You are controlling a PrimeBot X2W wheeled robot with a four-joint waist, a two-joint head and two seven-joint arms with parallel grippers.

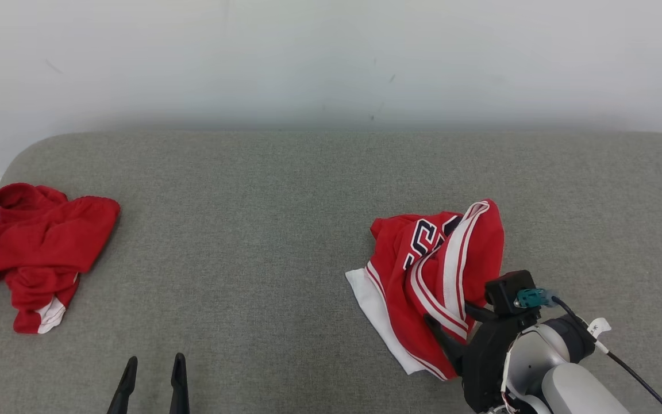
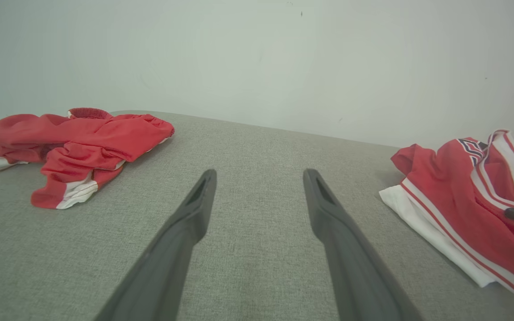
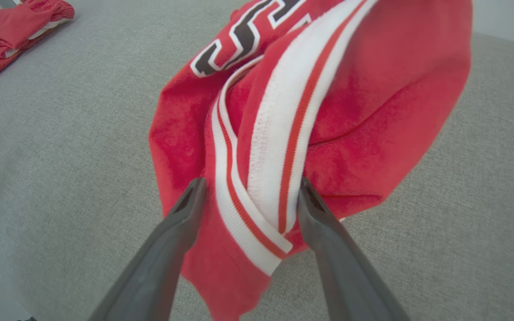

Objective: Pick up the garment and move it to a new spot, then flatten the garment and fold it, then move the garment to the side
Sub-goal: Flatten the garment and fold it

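The right gripper [image 3: 250, 185] straddled the crumpled red, white-striped jersey garment [image 3: 373, 111] — fingers apart, unclamped; the left gripper [image 2: 260, 174] gaped likewise.

Illegible partial lettering [image 3: 239, 40] on jersey [image 3: 373, 111]

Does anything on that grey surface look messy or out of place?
Nothing damaged or spilled, but both garments are crumpled. The red jersey at the right lies bunched, its striped trim twisted, with the open fingers of the right gripper either side of that trim. A second red garment sits heaped at the far left.
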